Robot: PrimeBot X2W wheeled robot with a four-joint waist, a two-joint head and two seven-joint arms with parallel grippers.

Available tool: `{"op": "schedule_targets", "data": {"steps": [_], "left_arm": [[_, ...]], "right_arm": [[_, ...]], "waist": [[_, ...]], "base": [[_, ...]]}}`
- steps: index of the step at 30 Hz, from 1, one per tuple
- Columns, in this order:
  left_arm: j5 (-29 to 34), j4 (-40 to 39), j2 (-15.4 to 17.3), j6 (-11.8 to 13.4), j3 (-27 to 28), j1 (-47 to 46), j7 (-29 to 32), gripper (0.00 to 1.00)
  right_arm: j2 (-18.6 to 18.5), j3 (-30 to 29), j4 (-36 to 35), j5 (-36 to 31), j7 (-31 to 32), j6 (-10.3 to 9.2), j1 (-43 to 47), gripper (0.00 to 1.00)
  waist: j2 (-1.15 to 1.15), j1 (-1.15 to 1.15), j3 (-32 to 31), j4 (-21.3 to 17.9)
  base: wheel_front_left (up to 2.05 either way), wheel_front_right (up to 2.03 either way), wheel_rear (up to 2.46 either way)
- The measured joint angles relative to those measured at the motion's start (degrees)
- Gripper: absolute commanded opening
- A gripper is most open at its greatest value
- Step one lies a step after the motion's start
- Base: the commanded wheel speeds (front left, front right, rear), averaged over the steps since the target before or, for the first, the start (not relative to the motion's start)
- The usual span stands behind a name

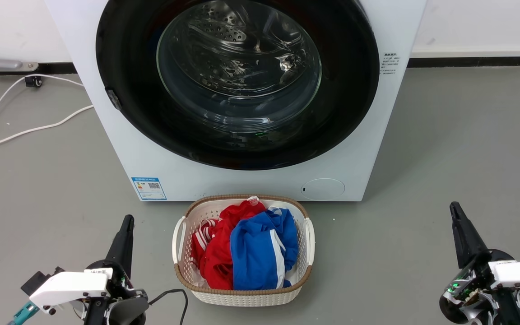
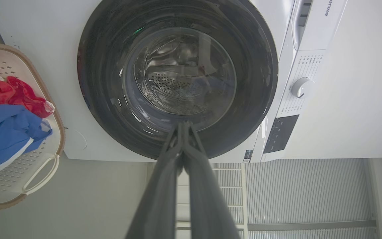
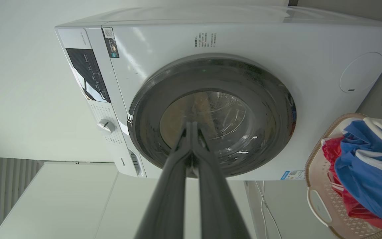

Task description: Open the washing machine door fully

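we lose the top of the washing machine door [image 1: 350, 90] at the head view's upper edge, we cannot read the print on the blue label [image 1: 149, 188], the basket [image 2: 31, 159] cropped in our left wrist view

washing machine door [image 1: 237, 76] 1 | basket [image 1: 242, 295] 1 | gripper [image 1: 127, 222] [image 1: 455, 209] 2

The large round washing machine door [image 1: 237, 76], a glossy black rim around a clear bulging glass window, sits closed against the white machine front and is nearly as wide as the machine. It stands upright ahead of the left end effector [image 1: 127, 222] and the right end effector [image 1: 455, 211]. It is well apart from both, and nearer the left one.
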Motion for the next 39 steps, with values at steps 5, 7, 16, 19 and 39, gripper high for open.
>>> {"op": "schedule_targets", "data": {"steps": [5, 7, 16, 19, 39], "left_arm": [[0.0, 1.4, -0.2, 0.1, -0.4, 1.4, -0.1, 1.00], [0.0, 1.3, -0.2, 0.1, -0.9, 1.6, -0.7, 1.00], [2.9, -0.5, -0.2, 0.1, -3.7, 1.6, -3.3, 1.00], [5.8, -1.2, -0.2, 0.1, -4.2, 1.6, -4.1, 1.00], [30.7, -4.9, -0.2, 0.1, -6.3, 2.1, -8.7, 1.00]], "right_arm": [[0.2, 0.1, 1.2, 0.0, -0.2, -0.02, 1.5, 1.00], [0.2, 0.3, 0.9, 0.0, -0.5, -0.02, 1.8, 1.00], [0.1, 2.0, -1.1, -1.5, -2.9, -0.02, 2.2, 1.00], [-0.2, 2.7, -1.4, -3.1, -3.9, -0.02, 2.5, 1.00], [-1.3, 4.2, -3.3, -29.8, -8.1, -0.01, 2.5, 1.00]], "waist": [[0.00, 0.00, 0.0, 0.0], [0.00, 0.00, 0.0, 0.0], [0.00, 0.00, 0.0, 0.0], [0.00, 0.00, 0.0, 0.0], [0.00, 0.00, -0.1, 0.1]], "base": [[0.00, 0.00, 0.00], [0.00, 0.00, 0.00], [0.00, 0.00, 0.00], [0.00, 0.00, 0.00], [0.00, 0.00, 0.00]]}}
